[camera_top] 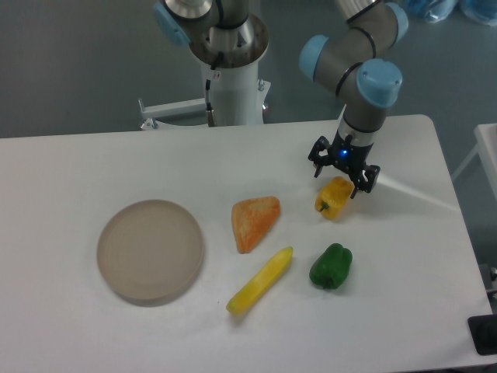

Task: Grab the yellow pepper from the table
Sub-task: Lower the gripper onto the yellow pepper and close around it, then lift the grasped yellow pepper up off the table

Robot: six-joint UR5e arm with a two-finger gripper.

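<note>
Gripper [342,176] spread wide, holding nothing, poised just above the top of the yellow pepper [333,198]. Pepper lying on the white table [70,163], right of centre, beside an orange wedge-shaped piece [253,221]. Green bell pepper [331,266] nearer the front edge, just below the yellow one. Long yellow vegetable [259,280] lying slantwise left of the green pepper. Round beige plate [150,250] well apart on the left.
</note>
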